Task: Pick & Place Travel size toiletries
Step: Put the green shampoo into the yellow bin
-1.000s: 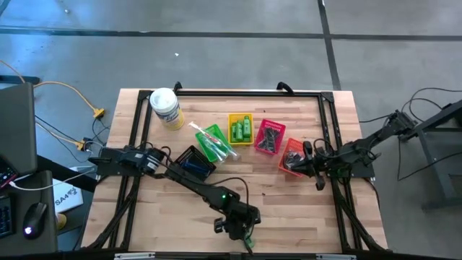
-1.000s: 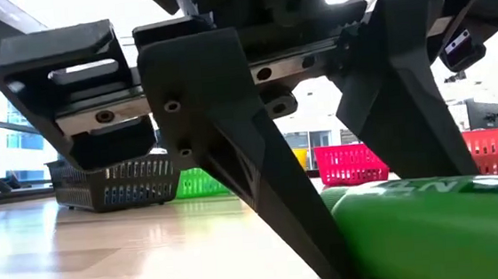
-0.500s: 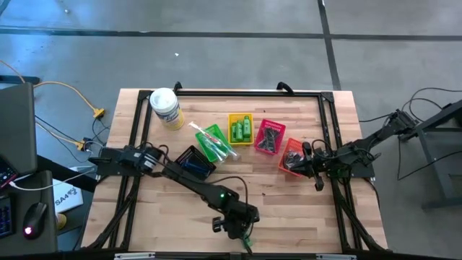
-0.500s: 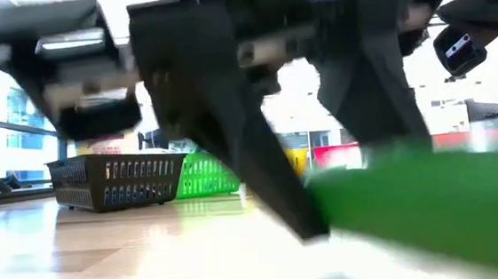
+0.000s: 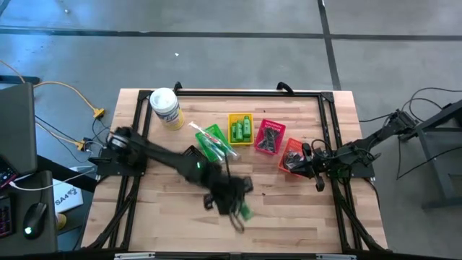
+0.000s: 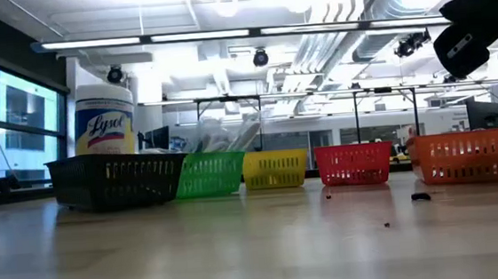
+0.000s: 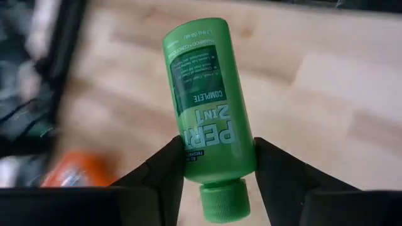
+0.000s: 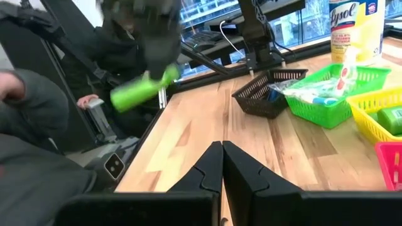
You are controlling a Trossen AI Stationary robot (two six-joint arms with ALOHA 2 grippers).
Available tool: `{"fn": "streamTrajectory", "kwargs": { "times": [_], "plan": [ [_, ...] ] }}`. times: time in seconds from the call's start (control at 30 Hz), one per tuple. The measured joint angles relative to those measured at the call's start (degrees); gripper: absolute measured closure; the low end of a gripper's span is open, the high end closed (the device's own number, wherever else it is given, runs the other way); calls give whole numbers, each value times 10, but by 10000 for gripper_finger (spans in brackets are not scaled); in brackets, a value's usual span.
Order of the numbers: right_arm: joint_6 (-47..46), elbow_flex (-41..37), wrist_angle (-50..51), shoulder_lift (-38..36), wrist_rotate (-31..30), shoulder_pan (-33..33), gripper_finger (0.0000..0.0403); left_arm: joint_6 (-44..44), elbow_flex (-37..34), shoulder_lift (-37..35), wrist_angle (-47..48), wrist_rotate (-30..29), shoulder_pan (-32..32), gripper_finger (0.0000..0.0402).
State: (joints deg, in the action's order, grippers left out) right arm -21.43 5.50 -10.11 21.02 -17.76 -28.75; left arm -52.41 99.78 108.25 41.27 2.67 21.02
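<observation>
I see my left gripper (image 7: pixel 218 164) pinching a smooth, bright green plastic mini bottle (image 7: pixel 207 107) with a ribbed screw cap, its two dark matte fingers (image 7: pixel 164 168) pressed against the sides just above the cap. In the high view that bottle (image 5: pixel 245 211) hangs in the lower centre of the frame, above the pale, striped butcher-block wooden table (image 5: pixel 289 209); in the right wrist view it sits in the upper left, clear of the boards.

My right gripper (image 8: pixel 222 164) shows its angular black fingers pressed together with nothing between them; from above it rests at right of centre, beside the orange slotted plastic basket (image 5: pixel 292 157).

A row of small perforated baskets crosses the upper middle: black mesh basket (image 5: pixel 195 162), green basket (image 5: pixel 214 141) with clear-wrapped toothbrushes, yellow basket (image 5: pixel 240 129) holding more green bottles, pink basket (image 5: pixel 270 137). A white-lidded cylindrical wipes tub (image 5: pixel 166 108) with a yellow label stands at upper left.
</observation>
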Motion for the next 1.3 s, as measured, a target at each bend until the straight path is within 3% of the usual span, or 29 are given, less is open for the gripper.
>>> {"fn": "streamTrajectory", "kwargs": {
  "times": [0.23,0.6,0.93,1.3],
  "plan": [
    [-9,0,0,0,0,0,400,-80,1,-76,7,4,-109,243],
    [-13,0,0,0,3,0,400,-228,-6,-38,10,172,-316,243],
    [-15,0,-9,0,-1,0,400,-358,-5,26,-16,189,-398,243],
    [-12,0,-9,0,-5,0,400,-389,-5,92,-14,199,-460,243]
  ]
}}
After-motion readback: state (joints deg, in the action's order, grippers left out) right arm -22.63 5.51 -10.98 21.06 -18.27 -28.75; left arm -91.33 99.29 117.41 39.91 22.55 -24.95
